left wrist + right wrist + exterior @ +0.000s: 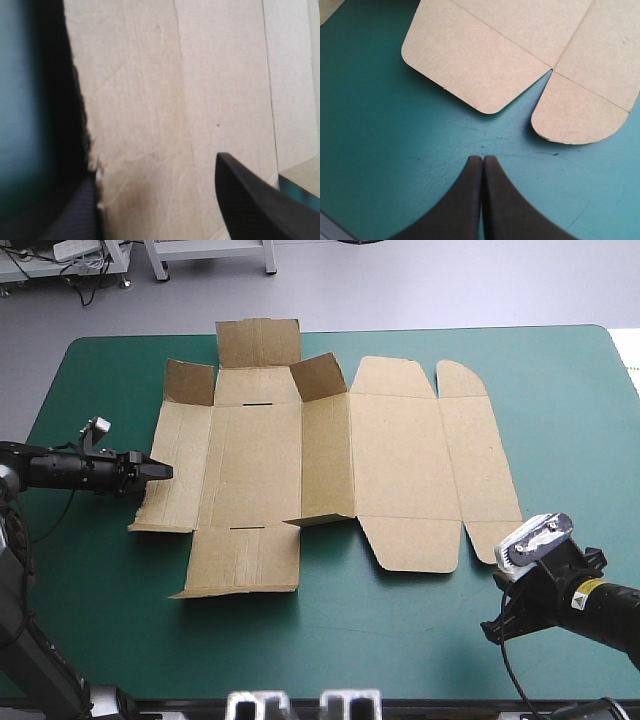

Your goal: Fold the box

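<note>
One box [400,460] edge lies between the left end effector's [165,471] parted fingers.

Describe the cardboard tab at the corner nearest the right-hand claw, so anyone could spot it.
Start at the brown box, spread open on the teal-green table. At its near right corner, near the shut right gripper, lies the small rounded flap, narrower than the broad flap beside it.

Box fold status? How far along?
Early. Done: only some flaps stand up; the box otherwise lies flat. In hand: left gripper open astride its left edge; right gripper shut over the teal-green cover, short of the rounded flaps. Left: raising and tucking the walls.
</note>
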`<state>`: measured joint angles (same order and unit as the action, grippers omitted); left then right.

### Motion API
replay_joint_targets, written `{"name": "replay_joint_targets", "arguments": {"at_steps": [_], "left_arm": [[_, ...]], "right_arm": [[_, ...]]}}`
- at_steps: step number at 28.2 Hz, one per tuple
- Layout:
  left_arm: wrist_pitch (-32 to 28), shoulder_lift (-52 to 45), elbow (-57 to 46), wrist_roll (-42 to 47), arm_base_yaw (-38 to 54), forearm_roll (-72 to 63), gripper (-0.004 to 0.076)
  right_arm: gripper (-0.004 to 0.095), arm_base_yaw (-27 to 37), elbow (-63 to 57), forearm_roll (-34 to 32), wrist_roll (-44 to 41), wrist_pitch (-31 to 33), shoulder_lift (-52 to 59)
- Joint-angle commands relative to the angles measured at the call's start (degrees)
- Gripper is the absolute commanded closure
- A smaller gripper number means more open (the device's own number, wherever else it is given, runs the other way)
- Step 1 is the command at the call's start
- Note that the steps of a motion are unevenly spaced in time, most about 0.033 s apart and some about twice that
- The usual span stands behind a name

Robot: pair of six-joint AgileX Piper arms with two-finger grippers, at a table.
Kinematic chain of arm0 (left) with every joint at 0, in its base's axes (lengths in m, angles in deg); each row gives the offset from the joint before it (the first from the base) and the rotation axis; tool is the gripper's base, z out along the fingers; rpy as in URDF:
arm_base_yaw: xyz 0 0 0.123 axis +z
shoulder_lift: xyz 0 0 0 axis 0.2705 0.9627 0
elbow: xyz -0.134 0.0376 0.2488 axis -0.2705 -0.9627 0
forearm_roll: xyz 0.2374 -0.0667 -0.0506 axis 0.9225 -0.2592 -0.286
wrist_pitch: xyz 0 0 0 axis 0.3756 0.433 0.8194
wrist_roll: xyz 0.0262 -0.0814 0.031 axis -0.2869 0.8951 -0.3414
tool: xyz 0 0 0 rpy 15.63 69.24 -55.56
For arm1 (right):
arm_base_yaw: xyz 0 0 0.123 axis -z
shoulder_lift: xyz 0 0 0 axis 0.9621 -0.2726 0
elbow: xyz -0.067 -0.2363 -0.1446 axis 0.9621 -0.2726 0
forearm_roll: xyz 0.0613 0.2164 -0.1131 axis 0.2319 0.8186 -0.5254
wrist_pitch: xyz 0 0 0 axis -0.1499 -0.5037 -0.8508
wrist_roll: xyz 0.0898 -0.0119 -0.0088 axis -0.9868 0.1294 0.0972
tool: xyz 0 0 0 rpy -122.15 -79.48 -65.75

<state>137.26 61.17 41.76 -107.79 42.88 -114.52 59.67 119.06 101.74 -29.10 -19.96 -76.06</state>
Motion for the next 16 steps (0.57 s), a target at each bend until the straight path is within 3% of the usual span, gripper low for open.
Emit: {"name": "replay_joint_targets", "arguments": {"at_steps": [1,5,8,12,16], "left_arm": [[3.65,-0.89,0.86,1.02,-4.11,1.6,0.0276],[2.4,-0.89,2.8,6.55,-6.96,3.43,0.0333],[-0.14,-0.89,3.58,11.09,-8.09,3.86,0.0437],[-1.22,-0.89,3.69,10.38,-10.21,4.7,0.0734],[3.76,-1.86,4.4,3.64,-12.07,3.61,0.0734]], "right_arm": [[0.0932,-0.16,1.44,0.64,0.06,-2.71,-0.42],[0.0932,-0.16,1.44,0.64,0.06,-2.71,-0.42],[0.0932,-0.16,1.44,0.64,0.06,-2.71,-0.42],[0.0932,-0.16,1.44,0.64,0.06,-2.71,-0.42],[0.0932,-0.16,1.44,0.64,0.06,-2.71,-0.42]]}}
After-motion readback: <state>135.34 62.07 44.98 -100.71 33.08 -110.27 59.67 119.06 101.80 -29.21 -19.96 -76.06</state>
